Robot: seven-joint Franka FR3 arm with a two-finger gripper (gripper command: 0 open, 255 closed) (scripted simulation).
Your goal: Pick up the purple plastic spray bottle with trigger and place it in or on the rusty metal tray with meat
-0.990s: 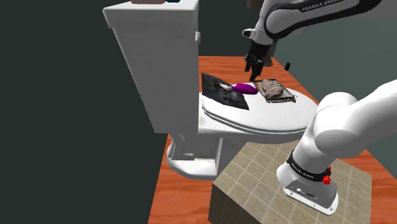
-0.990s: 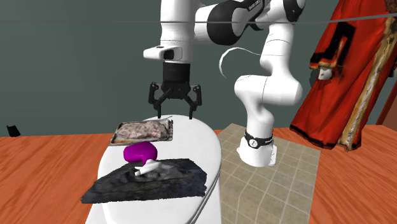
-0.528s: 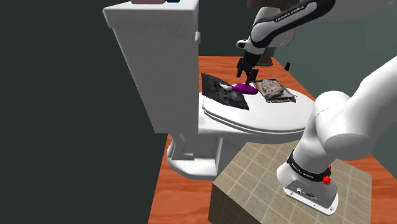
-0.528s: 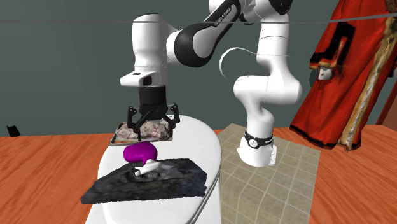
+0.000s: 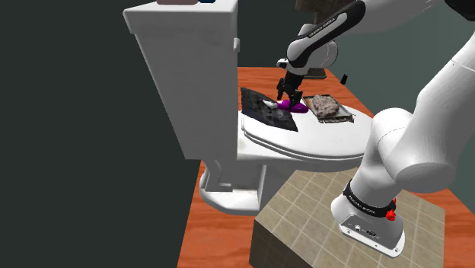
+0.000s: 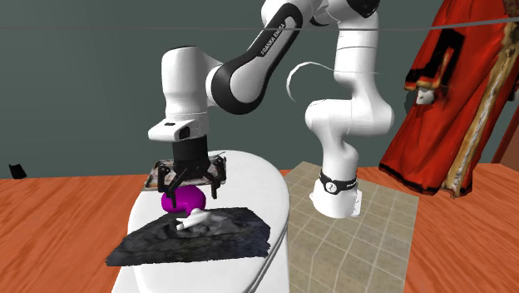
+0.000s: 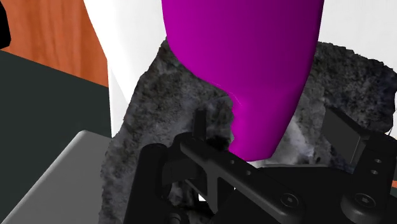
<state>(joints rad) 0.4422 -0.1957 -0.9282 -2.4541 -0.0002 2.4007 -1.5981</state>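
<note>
One purple spray bottle [image 6: 183,200] lies on its side on the closed white toilet lid [image 6: 254,187], left of centre in the second exterior view. Its long axis runs from the upper middle toward the bottom of that frame. The fat purple end points up at the tray [image 5: 335,110], and the white trigger head [image 6: 193,220] points down-frame and rests on a dark cloth [image 6: 220,237]. In the shoulder view the bottle sits upper centre with its axis roughly left-right: purple body to the right, just beside the tray of meat, and head to the left on the cloth.

The gripper [image 6: 191,181] points straight down over the purple body. Its fingers are spread wide, one on each side of the bottle. I cannot tell whether they touch it. In the wrist view the purple body tapers toward the gripper, with the cloth under it.

The white tank [image 5: 183,46] is upper left in the shoulder view. A red cloth [image 6: 453,91] hangs at far right in the second exterior view.
</note>
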